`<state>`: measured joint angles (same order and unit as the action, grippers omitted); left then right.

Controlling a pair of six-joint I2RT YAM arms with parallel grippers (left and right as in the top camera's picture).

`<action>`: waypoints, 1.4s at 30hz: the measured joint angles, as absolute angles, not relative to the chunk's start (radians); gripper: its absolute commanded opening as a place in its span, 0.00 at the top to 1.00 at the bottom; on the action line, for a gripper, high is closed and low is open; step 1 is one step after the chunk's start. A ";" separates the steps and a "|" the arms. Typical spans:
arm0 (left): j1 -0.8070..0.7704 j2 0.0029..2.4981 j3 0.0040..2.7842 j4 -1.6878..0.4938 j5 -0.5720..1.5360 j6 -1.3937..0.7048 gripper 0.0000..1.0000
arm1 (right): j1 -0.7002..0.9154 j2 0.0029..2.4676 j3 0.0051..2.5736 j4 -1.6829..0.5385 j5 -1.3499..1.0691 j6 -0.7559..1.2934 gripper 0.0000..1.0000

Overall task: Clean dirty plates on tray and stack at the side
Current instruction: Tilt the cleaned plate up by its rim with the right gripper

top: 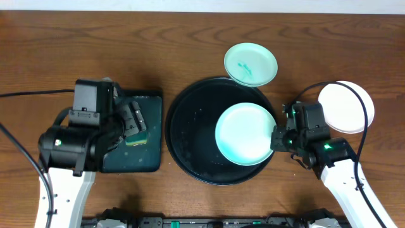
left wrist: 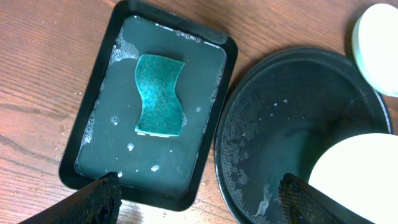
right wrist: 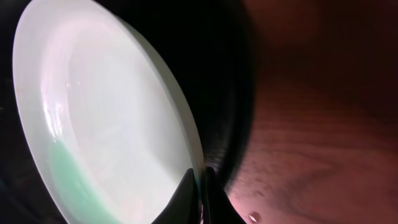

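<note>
My right gripper (right wrist: 200, 177) is pinched shut on the bare rim of the mint plate (right wrist: 112, 124). It is a thin, wet-looking hold. I judge the plate could slip or swing out on a quick lift and clatter into the black tray (top: 174, 126). The plate spreads away from my fingertips over the tray's right half. Beyond the tray's far edge lies a smeared mint plate (top: 250, 64), and right of the tray a white plate (top: 346, 106). Left of the tray, my left gripper (left wrist: 202, 199) hangs wide open above the sponge (left wrist: 160, 94).
</note>
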<state>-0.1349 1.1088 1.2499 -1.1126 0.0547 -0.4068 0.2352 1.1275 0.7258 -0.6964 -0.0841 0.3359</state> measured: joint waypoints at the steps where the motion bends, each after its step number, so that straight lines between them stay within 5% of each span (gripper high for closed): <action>1: -0.135 1.116 1.250 -1.113 0.055 -0.407 0.18 | 0.239 1.127 0.726 -0.704 -0.069 0.337 0.98; 19: -0.135 1.234 1.250 -1.129 0.072 -0.407 0.18 | 0.554 1.130 0.839 -0.654 0.342 0.373 0.99; 42: -0.135 1.250 1.250 -1.139 0.073 -0.407 0.18 | 1.004 1.365 1.022 -0.582 1.222 -0.279 0.99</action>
